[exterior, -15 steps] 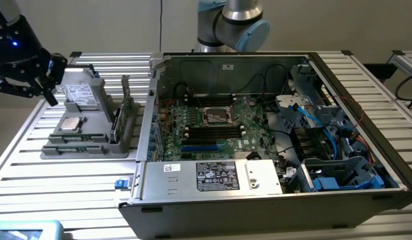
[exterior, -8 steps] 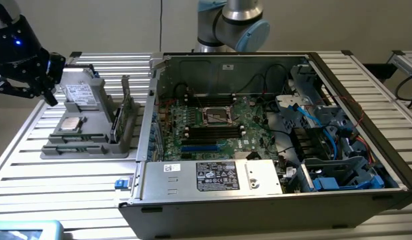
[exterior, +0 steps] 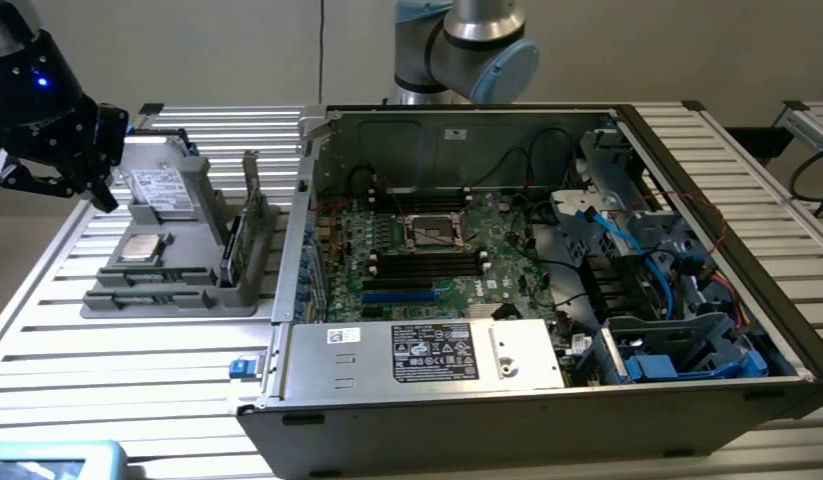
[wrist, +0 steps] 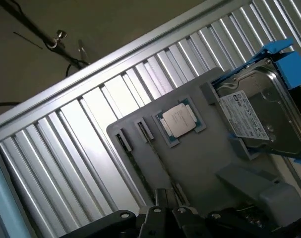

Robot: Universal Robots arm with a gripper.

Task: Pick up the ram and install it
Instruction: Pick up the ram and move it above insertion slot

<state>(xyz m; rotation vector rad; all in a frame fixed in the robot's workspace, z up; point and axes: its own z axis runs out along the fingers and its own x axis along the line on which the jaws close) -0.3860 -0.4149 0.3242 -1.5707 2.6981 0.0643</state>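
At the exterior view's left, the black two-fingered gripper (exterior: 98, 185) is seen raised above the slatted aluminium table (exterior: 144, 350), over the far left corner of the grey plastic parts holder (exterior: 184, 290). In the wrist view its fingers (wrist: 162, 198) are seen pressed together, with nothing pinched between them. On the holder, a silver hard drive in a blue bracket (wrist: 259, 119) is propped upright and a square silver processor chip (wrist: 180, 121) is laid flat.

Along the holder's near side, a thin green circuit-board ram stick (exterior: 262, 235) is stood on its long edge. Its long axis is judged to run from left to right. It is thus placed lower than the gripper and toward the exterior view's right of it, the two well apart. Just beside the holder, further right again, the open black computer case (exterior: 545, 420) is set, with the green motherboard (exterior: 425, 260) exposed.
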